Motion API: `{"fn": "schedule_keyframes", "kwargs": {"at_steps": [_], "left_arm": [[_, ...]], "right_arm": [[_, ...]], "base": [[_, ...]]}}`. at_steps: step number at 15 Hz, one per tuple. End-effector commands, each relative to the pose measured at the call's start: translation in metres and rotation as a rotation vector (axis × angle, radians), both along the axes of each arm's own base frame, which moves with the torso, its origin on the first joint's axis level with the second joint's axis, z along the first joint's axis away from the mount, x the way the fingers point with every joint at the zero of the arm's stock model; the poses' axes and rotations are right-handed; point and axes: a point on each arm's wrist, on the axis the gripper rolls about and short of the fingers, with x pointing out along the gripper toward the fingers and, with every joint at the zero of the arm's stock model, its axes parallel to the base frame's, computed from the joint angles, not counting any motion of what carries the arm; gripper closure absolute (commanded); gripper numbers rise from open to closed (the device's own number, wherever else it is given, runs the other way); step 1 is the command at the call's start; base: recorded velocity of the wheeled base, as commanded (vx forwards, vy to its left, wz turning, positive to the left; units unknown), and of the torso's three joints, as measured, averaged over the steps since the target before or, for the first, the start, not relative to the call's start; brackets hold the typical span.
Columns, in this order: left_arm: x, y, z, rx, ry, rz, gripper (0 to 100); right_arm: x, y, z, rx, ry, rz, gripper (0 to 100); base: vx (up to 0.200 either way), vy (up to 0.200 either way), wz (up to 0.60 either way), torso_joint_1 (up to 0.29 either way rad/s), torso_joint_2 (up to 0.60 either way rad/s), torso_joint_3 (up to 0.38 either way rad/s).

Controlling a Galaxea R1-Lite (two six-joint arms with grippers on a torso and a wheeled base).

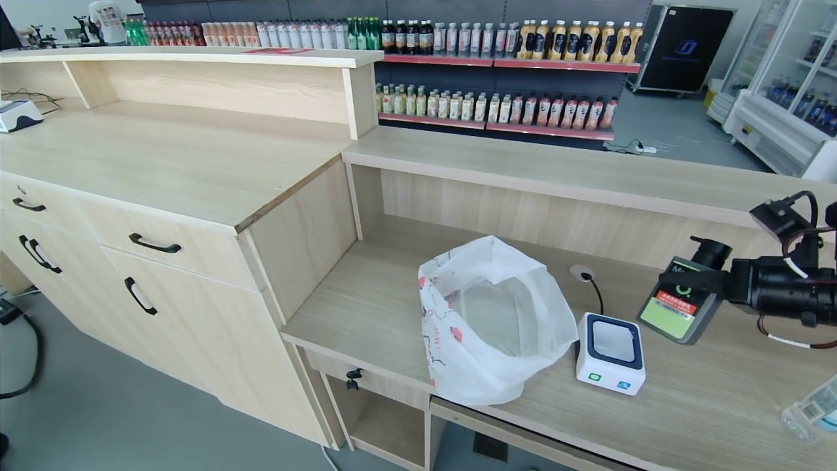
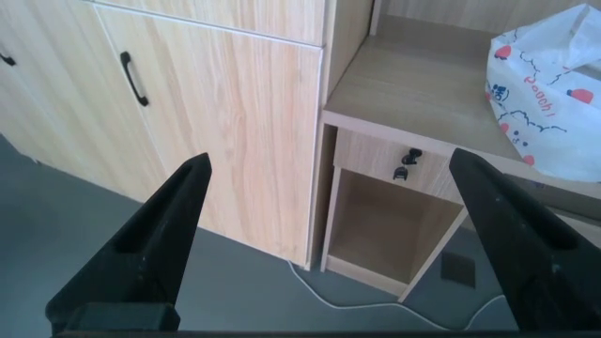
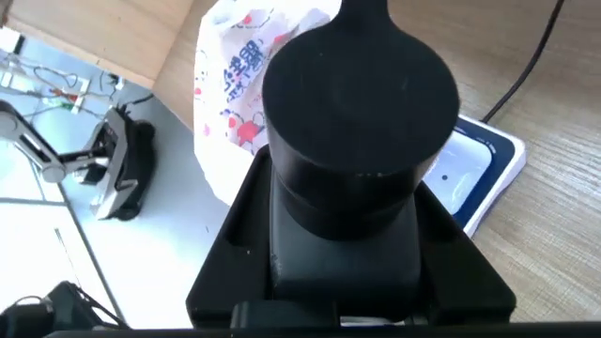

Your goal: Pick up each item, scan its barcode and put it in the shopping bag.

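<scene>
A dark bottle [image 1: 680, 302] with a black cap and a green label hangs tilted above the counter's right side, and my right gripper [image 1: 722, 284] is shut on it. Seen from the right wrist, the bottle [image 3: 362, 141] is just above and beside the white barcode scanner [image 3: 470, 174]. The scanner [image 1: 610, 353] stands on the low counter, right of the open white shopping bag [image 1: 490, 320]. My left gripper [image 2: 329, 164] is open and holds nothing, off the counter's left end and above the floor. The bag [image 2: 549, 89] lies beyond it.
A clear plastic bottle [image 1: 811, 409] lies at the counter's front right edge. The scanner's cable [image 1: 595, 291] runs to a hole behind it. A taller counter with drawers [image 1: 153, 245] stands to the left. Shelves of drinks [image 1: 497, 108] line the back.
</scene>
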Motion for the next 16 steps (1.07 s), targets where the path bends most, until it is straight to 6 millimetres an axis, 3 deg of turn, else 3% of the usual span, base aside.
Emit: {"fn": "schedule_keyframes", "kwargs": {"at_steps": [1, 4, 8, 16], "left_arm": [[0.0, 0.0, 0.0, 0.0, -0.001, 0.001, 0], [0.0, 0.0, 0.0, 0.0, -0.001, 0.001, 0], [0.0, 0.0, 0.0, 0.0, -0.001, 0.001, 0], [0.0, 0.0, 0.0, 0.0, -0.001, 0.001, 0]], "right_arm": [[0.001, -0.008, -0.019, -0.004, 0.019, 0.04, 100], [0.007, -0.021, -0.034, -0.014, -0.025, 0.12, 100], [0.017, -0.028, -0.039, 0.033, -0.065, 0.199, 100], [0.039, -0.022, -0.056, 0.032, -0.09, 0.258, 100]], "base": [[0.0, 0.0, 0.0, 0.0, 0.0, 0.0], [0.0, 0.0, 0.0, 0.0, 0.0, 0.0], [0.0, 0.0, 0.0, 0.0, 0.0, 0.0], [0.0, 0.0, 0.0, 0.0, 0.0, 0.0]]}}
